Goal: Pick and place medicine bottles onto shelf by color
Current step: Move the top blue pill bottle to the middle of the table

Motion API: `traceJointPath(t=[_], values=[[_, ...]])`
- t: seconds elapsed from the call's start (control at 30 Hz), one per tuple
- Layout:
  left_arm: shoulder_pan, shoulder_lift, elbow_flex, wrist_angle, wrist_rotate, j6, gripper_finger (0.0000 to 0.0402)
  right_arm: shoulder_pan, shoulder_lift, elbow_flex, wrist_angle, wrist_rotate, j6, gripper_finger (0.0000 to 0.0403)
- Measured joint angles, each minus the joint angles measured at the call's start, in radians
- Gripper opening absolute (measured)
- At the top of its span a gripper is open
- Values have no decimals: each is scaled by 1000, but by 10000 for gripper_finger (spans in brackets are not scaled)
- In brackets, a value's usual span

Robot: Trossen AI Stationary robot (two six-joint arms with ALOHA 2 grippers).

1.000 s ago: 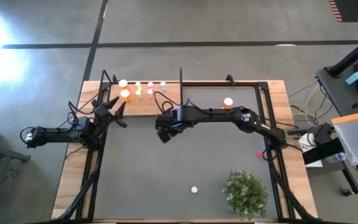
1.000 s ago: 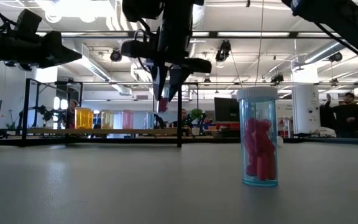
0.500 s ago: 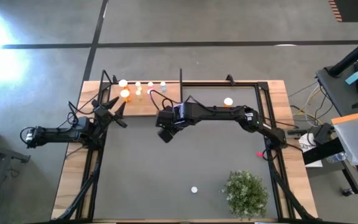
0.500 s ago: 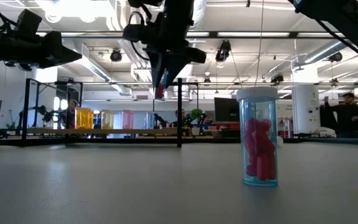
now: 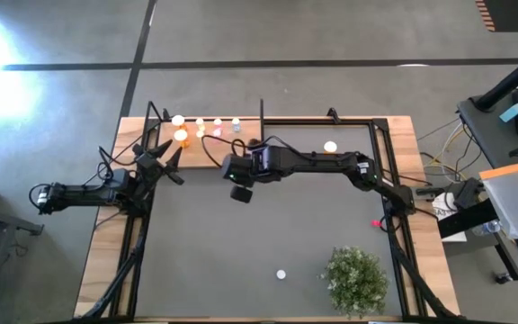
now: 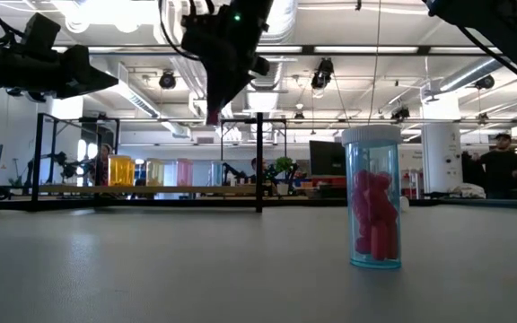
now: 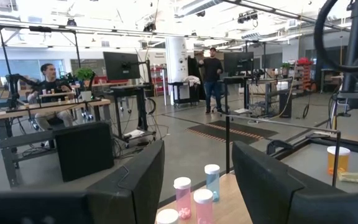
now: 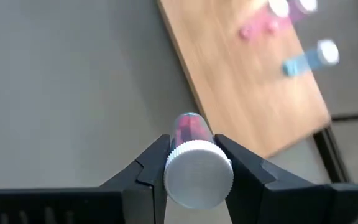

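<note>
My right gripper (image 8: 191,142) is shut on a small pink medicine bottle (image 8: 189,129) with a white cap, up in the air over the grey mat just off the shelf's near edge (image 5: 240,187). The shelf (image 5: 207,151), a light wooden board, lies at the table's far left. On it stand orange (image 5: 180,136), yellow (image 5: 200,132), pink (image 5: 217,131) and blue (image 5: 236,124) bottles. My left gripper (image 5: 171,166) waits open by the shelf's left end with nothing between its fingers (image 7: 197,171). My right gripper pinches the pink bottle at its cap end (image 8: 197,169) between its two fingers, one on each side. The fingers slant downward and lie along the bottle. The bottle's body (image 6: 212,115) sticks out past the fingertips, lifted clear of the mat.
A blue bottle of pink pills (image 6: 372,199) stands alone on the mat near the front edge (image 5: 281,274). Beside it is a bushy green plant (image 5: 356,279). Another orange bottle (image 5: 330,147) stands at the far right of the mat. Black frame posts (image 5: 262,112) rise by the shelf.
My right gripper has risen a little with the pink bottle and drifted slightly toward the table's left. Its wrist has rolled, so the bottle now points down at a different slant. The grip has stayed shut.
</note>
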Motion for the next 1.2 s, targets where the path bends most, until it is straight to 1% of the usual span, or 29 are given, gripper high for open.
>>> traceJointPath(t=[0.1,0.2,0.3,0.37,0.43,0.5,0.67,0.77,0.87,1.2], values=[[0,0,0,0,0,0,173,-16,5,0,17,-43,-99,113],[0,1,0,-1,0,0,173,-33,8,-4,11,-75,-154,113],[0,1,0,-1,0,0,173,-44,10,-4,-13,-112,-169,114],[0,0,0,0,0,0,173,-45,11,-8,-37,-158,-162,114],[0,0,0,0,0,0,173,-42,11,-27,-38,-207,-155,114],[0,0,0,0,0,0,173,-30,11,-58,-23,-234,-157,114],[0,0,0,0,0,0,173,16,12,-178,118,-241,-175,114],[0,0,0,0,0,0,173,24,13,-236,186,-232,-187,114],[0,0,0,1,0,0,173,24,14,-257,190,-215,-202,114],[0,0,0,0,0,0,173,7,14,-304,188,-215,-177,114]])
